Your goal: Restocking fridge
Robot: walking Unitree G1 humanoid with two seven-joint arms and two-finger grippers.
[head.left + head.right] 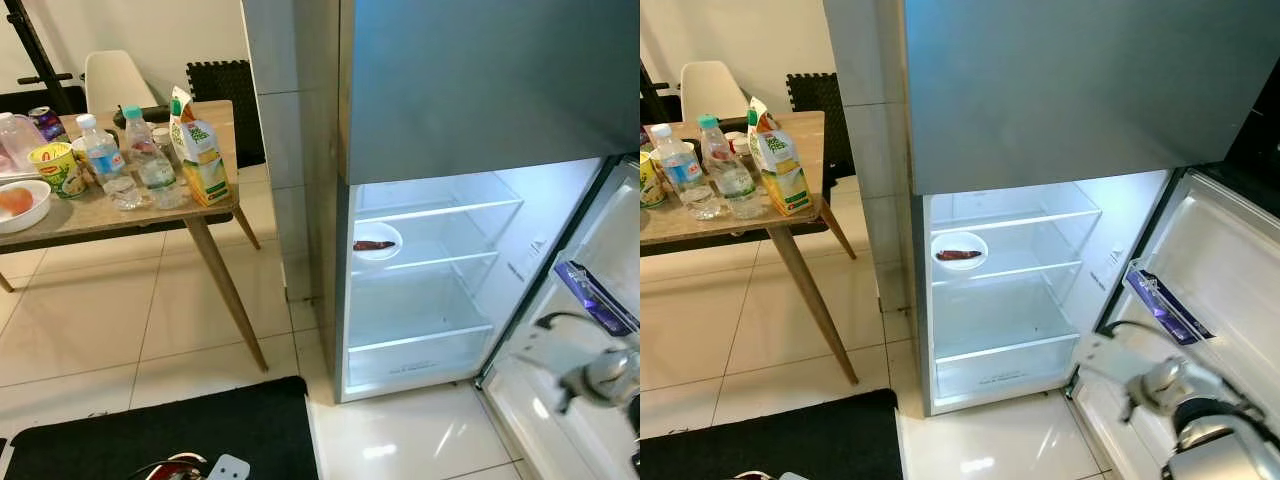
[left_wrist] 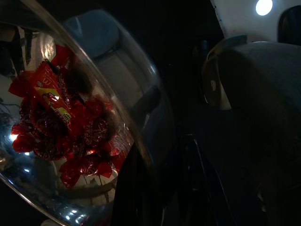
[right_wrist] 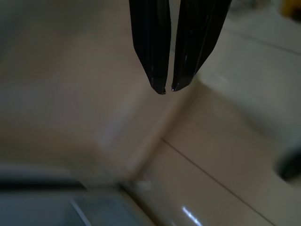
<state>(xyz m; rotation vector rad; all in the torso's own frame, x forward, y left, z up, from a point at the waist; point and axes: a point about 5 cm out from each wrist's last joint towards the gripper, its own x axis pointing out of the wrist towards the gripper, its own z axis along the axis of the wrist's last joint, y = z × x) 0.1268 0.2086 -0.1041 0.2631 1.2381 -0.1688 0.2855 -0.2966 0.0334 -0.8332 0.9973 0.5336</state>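
Fridge [image 1: 420, 290]: lower compartment door swung fully open toward the robot's right; interior lit, with glass shelves.
Plate [image 1: 960, 250]: white, on the middle shelf at its left end, carrying a dark reddish item; the other shelves and the bottom are bare.
Door rack [image 1: 1165, 305]: on the inner face of the open door, holding a purple packet.
Left gripper: in the left wrist view a dark finger [image 2: 136, 188] lies against the rim of a shiny metal bowl [image 2: 94, 94]. How wide the fingers stand cannot be told in the dark.
Bowl contents: red-wrapped sweets [image 2: 61, 127] heaped inside the shiny metal bowl; surroundings in this view are too dark to read.
Right gripper [image 3: 168, 89]: fingers nearly together, tips a hair apart, nothing between them. It points down at pale floor tile, beside a light-coloured edge that is blurred.
Right arm [image 1: 1200, 410]: silver, low beside the open door, in front of its inner face.
Bowl relative to fridge: the sweets bowl is at the left gripper; it is left of and in front of the fridge.
Table [image 1: 150, 215]: wooden, well left of the fridge, with a tiled pillar between them.
Table right corner: a juice carton [image 1: 200, 150] stands upright near the edge.
Beside the carton: two water bottles [image 1: 150, 150], upright, further in from the corner.
Table left edge: a yellow cup [image 1: 58, 168] and a white bowl [image 1: 20, 205] with orange contents.
Floor: black mat [image 1: 170, 430] in front of the table, left of the fridge.
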